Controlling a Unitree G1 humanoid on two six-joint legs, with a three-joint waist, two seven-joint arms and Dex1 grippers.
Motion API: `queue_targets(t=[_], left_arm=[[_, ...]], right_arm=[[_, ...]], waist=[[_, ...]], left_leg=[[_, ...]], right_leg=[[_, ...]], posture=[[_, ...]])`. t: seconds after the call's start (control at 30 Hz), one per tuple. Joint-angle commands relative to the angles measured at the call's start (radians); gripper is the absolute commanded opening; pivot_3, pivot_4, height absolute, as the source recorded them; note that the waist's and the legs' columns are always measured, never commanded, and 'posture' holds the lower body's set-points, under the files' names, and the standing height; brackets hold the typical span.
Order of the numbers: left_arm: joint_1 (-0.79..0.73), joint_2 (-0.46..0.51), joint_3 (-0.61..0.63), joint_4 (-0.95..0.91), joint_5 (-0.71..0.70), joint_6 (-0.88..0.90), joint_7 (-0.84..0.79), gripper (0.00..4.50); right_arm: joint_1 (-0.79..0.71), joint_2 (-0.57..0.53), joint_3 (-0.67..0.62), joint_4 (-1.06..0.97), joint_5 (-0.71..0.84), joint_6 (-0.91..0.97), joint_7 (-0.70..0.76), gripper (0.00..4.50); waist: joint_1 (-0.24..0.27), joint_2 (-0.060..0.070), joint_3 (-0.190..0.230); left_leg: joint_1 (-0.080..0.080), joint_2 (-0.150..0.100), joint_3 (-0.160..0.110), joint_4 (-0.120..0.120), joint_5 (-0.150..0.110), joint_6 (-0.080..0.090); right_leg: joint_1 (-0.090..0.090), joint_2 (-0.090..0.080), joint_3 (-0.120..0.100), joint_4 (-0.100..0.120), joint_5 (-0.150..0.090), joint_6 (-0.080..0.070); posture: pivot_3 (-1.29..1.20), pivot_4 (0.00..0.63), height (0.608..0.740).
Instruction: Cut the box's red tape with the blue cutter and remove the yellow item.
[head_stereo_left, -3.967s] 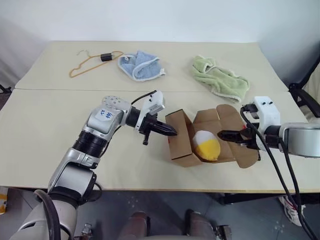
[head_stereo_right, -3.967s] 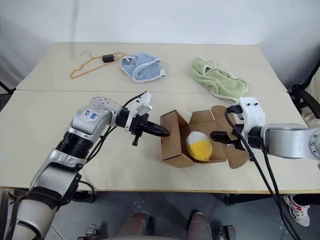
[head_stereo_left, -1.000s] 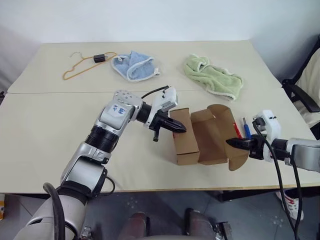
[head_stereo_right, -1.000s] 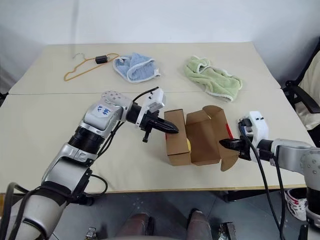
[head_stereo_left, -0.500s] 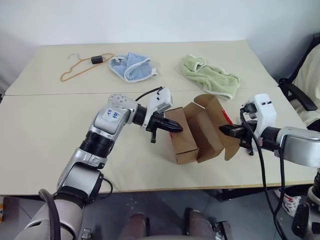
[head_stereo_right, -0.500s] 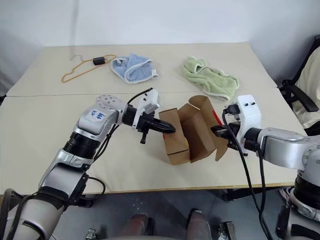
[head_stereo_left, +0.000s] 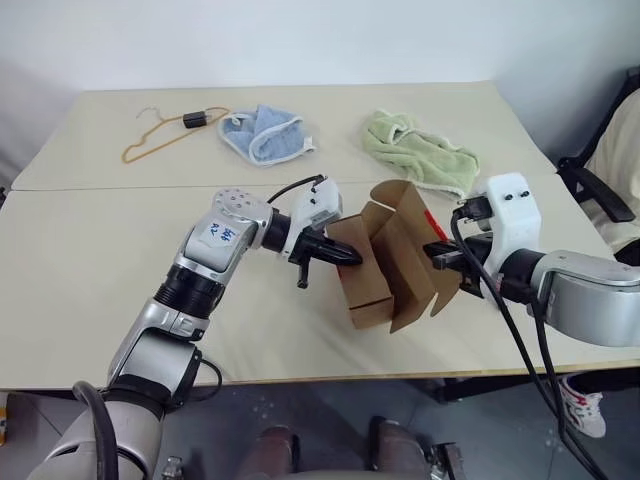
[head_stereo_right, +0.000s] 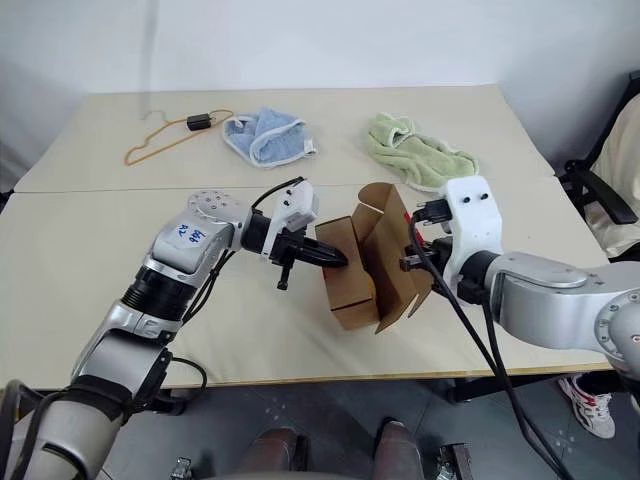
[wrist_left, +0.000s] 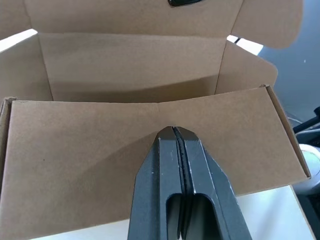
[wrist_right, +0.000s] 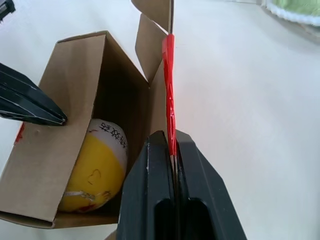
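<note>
The box (head_stereo_left: 385, 262) is standing open and tipped up between the two grippers, so the tape-cutting part looks done; a strip of red tape (wrist_right: 169, 92) is clinging along the edge of one flap. The left gripper (head_stereo_left: 343, 257) is braced against the near wall of the box with its fingers pressed tight together. The right gripper (wrist_right: 172, 145) is pinching the taped flap on the opposite side, its jaws squeezed shut on the cardboard.

The yellow item (wrist_right: 95, 172) is lying inside the box, below the flap the right gripper is gripping, resting against the lower wall. It is sitting between the two grippers, nearer the left one.

What is left, by my reading, is the removal: the item is not yet out, and with both grippers busy with the box, either the box has to be tipped further to spill it or one gripper has to let go and reach in.
</note>
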Motion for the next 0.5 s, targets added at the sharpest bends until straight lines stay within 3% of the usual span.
queue_targets(t=[0.03,0.13,0.33,0.5], left_arm=[[0.047,0.025,-0.087,0.039,0.076,0.025,0.013,0.0],[0.042,0.03,-0.087,0.032,0.074,0.031,0.016,0.0],[0.045,0.062,-0.083,0.038,0.09,0.027,0.034,0.0],[0.059,0.085,-0.085,0.015,0.084,0.04,0.039,0.0]], right_arm=[[-0.104,-0.048,-0.007,-0.04,0.008,-0.048,0.057,0.03],[-0.139,-0.061,0.003,-0.053,0.008,-0.069,0.115,0.03],[0.036,-0.072,-0.096,-0.132,0.008,-0.202,0.135,0.03],[0.098,-0.061,-0.159,-0.16,0.008,-0.278,0.154,0.03]], waist=[[0.0,0.0,0.0],[0.003,0.0,0.0],[0.014,-0.002,0.0],[0.015,-0.002,0.0]], left_leg=[[0.0,0.0,0.0,0.0,0.0,0.0],[-0.001,0.0,0.0,0.0,0.0,0.0],[-0.003,0.0,-0.001,0.0,-0.001,0.001],[-0.001,0.0,-0.001,0.0,-0.001,0.001]], right_leg=[[0.0,0.0,0.0,0.0,0.0,0.0],[-0.001,0.0,0.0,0.0,0.0,0.0],[0.0,0.0,-0.001,-0.004,0.0,0.0],[0.003,0.0,-0.001,-0.006,0.001,0.0]], posture=[[0.0,0.15,0.74],[0.0,0.15,0.74],[0.0,0.15,0.74],[0.0,0.15,0.74]])
